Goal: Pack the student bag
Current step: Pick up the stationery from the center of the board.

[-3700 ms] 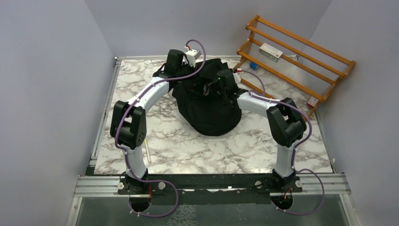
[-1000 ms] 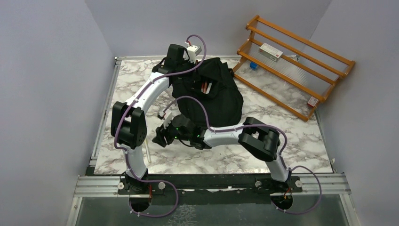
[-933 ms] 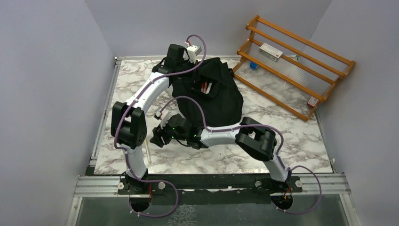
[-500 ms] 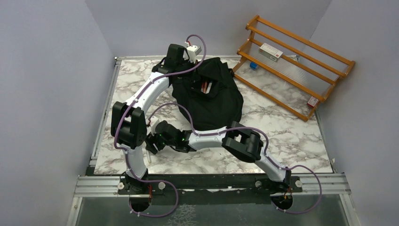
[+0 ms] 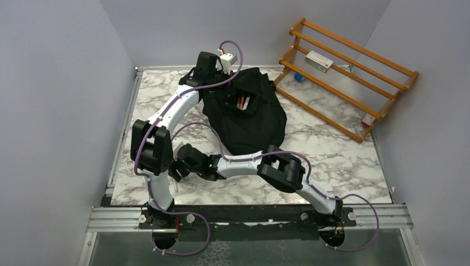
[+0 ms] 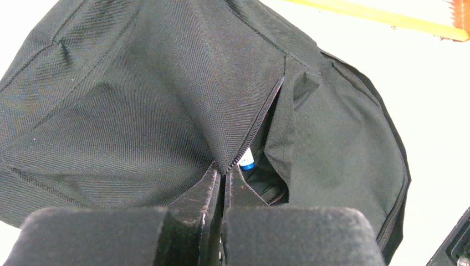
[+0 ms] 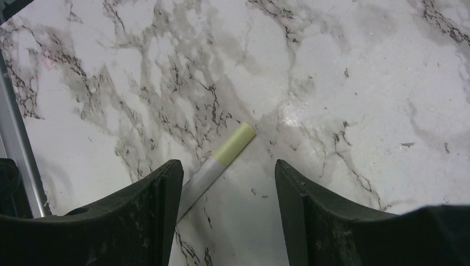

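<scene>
On the white marble-patterned desk [image 5: 343, 166], the student bag [image 5: 252, 124], a large plain black soft-fabric backpack, lies toward the far middle with its zip mouth turned up. At the far right sits a slatted orange wooden rack [image 5: 354, 66] carrying a few small items.

We see the left pincer [image 6: 223, 180] clenched on the bag's fabric lip beside the zip, lifting it so the pocket gapes. That hold, we judge, keeps the mouth open for whatever comes in.

At the near left of the desk, well apart from the bag, the right pincer [image 7: 227, 172] hangs released above the marble. Its jaws are spread wide to either side of a slim grey-white pen with a pale yellow cap [image 7: 219, 160]. The pen lies flat and slanted, with its lower end passing out of sight by one jaw, and nothing grips it. We read this as the approach to a pick, since the jaws straddle the barrel and closing would trap it across its width.

Red-and-white pens [image 5: 242, 103] show inside the bag's mouth, and a small blue-capped item [image 6: 247, 160] peeks from the gap.
</scene>
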You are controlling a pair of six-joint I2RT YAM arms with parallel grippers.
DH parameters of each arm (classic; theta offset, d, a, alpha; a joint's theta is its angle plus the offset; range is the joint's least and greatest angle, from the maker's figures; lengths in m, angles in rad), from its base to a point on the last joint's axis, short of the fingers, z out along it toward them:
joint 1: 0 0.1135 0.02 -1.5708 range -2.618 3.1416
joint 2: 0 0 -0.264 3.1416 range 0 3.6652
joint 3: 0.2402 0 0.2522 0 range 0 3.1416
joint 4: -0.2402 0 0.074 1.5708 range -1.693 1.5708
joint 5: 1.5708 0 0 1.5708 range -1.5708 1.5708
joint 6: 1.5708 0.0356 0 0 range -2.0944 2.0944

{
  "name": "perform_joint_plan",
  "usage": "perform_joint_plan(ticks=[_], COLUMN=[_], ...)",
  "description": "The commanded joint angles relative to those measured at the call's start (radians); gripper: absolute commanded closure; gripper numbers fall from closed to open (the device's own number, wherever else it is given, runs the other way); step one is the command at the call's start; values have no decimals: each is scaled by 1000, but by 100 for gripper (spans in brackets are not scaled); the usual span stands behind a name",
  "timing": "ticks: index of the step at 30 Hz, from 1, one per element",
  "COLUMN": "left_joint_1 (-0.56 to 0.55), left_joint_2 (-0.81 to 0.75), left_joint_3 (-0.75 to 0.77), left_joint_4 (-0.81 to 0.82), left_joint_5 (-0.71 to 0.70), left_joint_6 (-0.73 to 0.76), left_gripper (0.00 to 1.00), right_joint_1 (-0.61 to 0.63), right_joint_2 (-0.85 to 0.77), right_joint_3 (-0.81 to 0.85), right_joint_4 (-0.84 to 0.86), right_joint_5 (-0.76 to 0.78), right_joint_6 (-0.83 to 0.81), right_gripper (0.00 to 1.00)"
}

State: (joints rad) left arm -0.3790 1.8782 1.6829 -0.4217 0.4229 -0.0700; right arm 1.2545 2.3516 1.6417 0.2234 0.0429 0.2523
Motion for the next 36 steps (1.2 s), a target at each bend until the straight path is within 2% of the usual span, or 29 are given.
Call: perform_joint_plan(ticks=[1,5,13,22,29,36], left_joint_1=[4,6,5,6,8,8], left_joint_2=[-13,-10,4,9,8,22], left_joint_3=[45,40,46,46,45,57], left_joint_4=[23,24,23,23,23,24], left_joint_5=[29,29,31,27,29,45], left_joint_6=[-7,-7,-7,-1,1,-7], left_gripper=[100,100,100,100,100,100], right_joint_1=[27,41,43,40,-21,-76], right_joint_2=[61,77,58,-50,-186,-287], right_joint_3=[48,64,22,-189,-417,-535], right_joint_4=[-67,-88,-108,-66,-43,-70], right_joint_5=[45,83,173,218,90,86], right_joint_6=[-52,-97,-127,-187,-185,-232], right_gripper=[34,35,44,74,88,97])
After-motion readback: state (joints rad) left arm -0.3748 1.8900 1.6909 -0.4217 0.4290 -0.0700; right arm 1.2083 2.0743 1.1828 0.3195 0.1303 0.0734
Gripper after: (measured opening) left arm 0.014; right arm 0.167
